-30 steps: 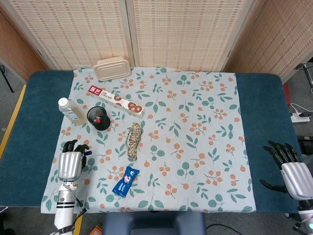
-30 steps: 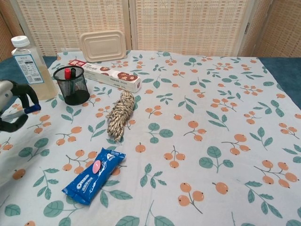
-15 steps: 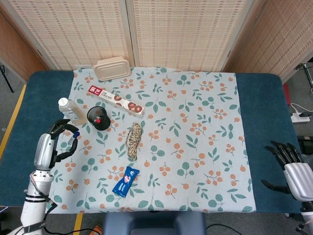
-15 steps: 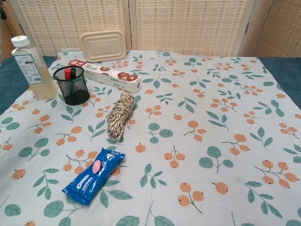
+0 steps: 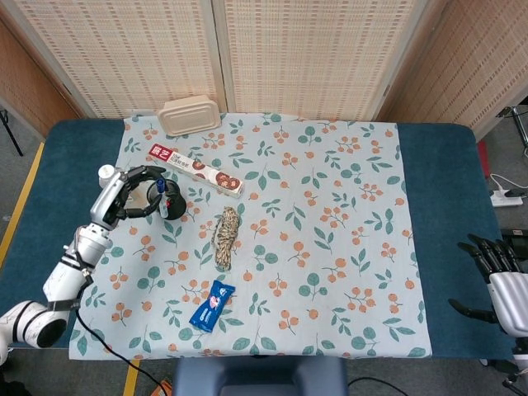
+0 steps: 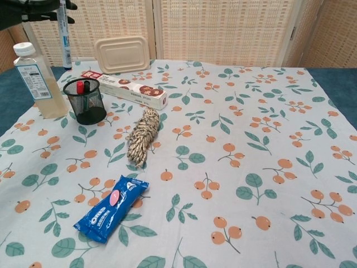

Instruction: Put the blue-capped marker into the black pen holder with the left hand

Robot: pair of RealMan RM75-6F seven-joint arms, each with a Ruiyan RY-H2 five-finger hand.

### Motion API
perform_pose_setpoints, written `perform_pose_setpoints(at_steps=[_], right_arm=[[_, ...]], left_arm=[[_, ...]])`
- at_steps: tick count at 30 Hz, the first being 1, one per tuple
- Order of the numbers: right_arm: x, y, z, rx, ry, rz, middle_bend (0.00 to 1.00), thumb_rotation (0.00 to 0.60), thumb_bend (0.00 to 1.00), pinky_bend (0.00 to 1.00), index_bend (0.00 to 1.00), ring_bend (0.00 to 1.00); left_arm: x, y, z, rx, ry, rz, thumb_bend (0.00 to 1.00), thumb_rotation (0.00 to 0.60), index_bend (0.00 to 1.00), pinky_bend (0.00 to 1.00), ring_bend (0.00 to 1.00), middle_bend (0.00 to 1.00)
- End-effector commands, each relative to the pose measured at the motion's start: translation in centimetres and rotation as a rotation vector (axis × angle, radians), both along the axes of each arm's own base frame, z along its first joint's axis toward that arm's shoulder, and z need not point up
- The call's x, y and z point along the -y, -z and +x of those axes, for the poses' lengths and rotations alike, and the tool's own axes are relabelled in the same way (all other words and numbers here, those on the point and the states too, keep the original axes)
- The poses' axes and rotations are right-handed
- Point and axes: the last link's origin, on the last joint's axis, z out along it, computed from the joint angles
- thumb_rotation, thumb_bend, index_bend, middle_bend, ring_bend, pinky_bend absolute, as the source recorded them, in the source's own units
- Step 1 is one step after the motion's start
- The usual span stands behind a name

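My left hand (image 5: 130, 191) is raised at the table's left side and grips the blue-capped marker (image 6: 64, 34). The marker hangs almost upright, just above and behind the black mesh pen holder (image 6: 85, 101). In the chest view only the lower part of the left hand (image 6: 32, 9) shows, at the top left corner. A red-capped marker (image 6: 80, 87) stands inside the holder. In the head view the held marker (image 5: 162, 200) overlaps the pen holder (image 5: 171, 200). My right hand (image 5: 502, 284) hovers at the right edge, fingers apart, holding nothing.
A clear bottle (image 6: 34, 78) stands just left of the holder. Behind it lie a long snack box (image 6: 134, 92) and a beige lunch box (image 6: 122, 54). A rope bundle (image 6: 144, 137) and a blue cookie pack (image 6: 110, 207) lie on the floral cloth.
My left hand has risen from the table's near left corner and swung forward and inward with the marker, ending over the pen holder. The right hand has barely moved.
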Motion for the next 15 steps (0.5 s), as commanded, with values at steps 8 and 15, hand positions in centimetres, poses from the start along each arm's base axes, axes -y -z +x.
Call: perform_pose_setpoints(at_steps=[8, 15], right_arm=[[0.2, 1.4, 0.5, -0.05, 0.027, 0.014, 0.06, 0.6, 0.0, 0.05, 0.17, 0.08], [0.1, 1.8, 0.8, -0.097, 0.035, 0.004, 0.06, 0.6, 0.0, 0.05, 0.17, 0.08]], left_arm=[[-8.9, 1.1, -0.9, -0.042, -0.02, -0.039, 0.41, 0.6, 0.49, 0.25, 0.21, 0.56], [-11.0, 1.3, -2.6, -0.043, -0.041, -0.039, 0.41, 0.6, 0.51, 0.25, 0.21, 0.57]])
